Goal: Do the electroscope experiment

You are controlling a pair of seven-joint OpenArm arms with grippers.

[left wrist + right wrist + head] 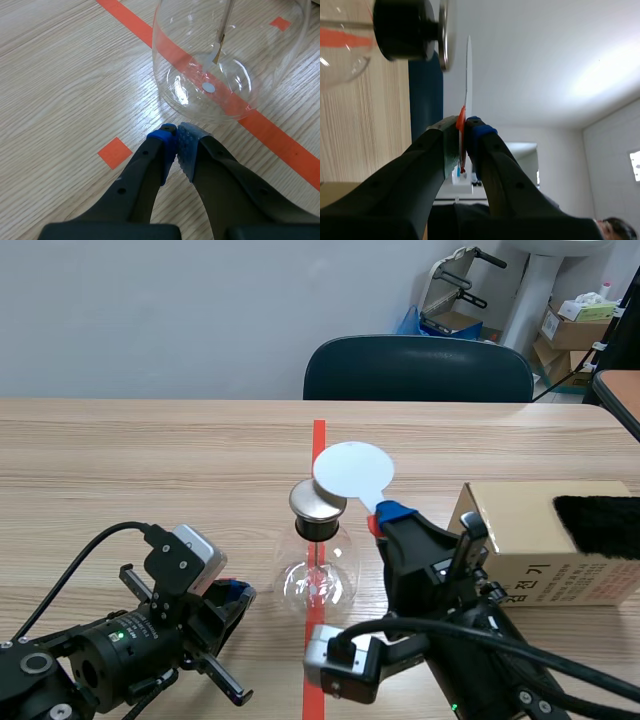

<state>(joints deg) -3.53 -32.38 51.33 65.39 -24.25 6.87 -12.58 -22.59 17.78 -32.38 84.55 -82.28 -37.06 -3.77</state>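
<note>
The electroscope is a clear glass flask (pixel 318 580) with a black stopper and a metal disc (pixel 316 502) on top, standing on the red tape line at mid-table. My right gripper (pixel 385 515) is shut on the orange handle of a white round paddle (pixel 352 470), whose disc hovers just above the metal cap. In the right wrist view the paddle (pixel 468 75) stands edge-on beside the cap (pixel 442 35). My left gripper (pixel 176 145) rests shut on nothing, its tips just short of the flask (pixel 225 60), inside which a thin foil strip (pixel 218 50) hangs.
A cardboard box (pixel 545 540) stands right of the flask with a black furry cloth (pixel 600 525) on it. A dark chair (pixel 418 368) sits behind the far table edge. Boxes and equipment fill the room's back right.
</note>
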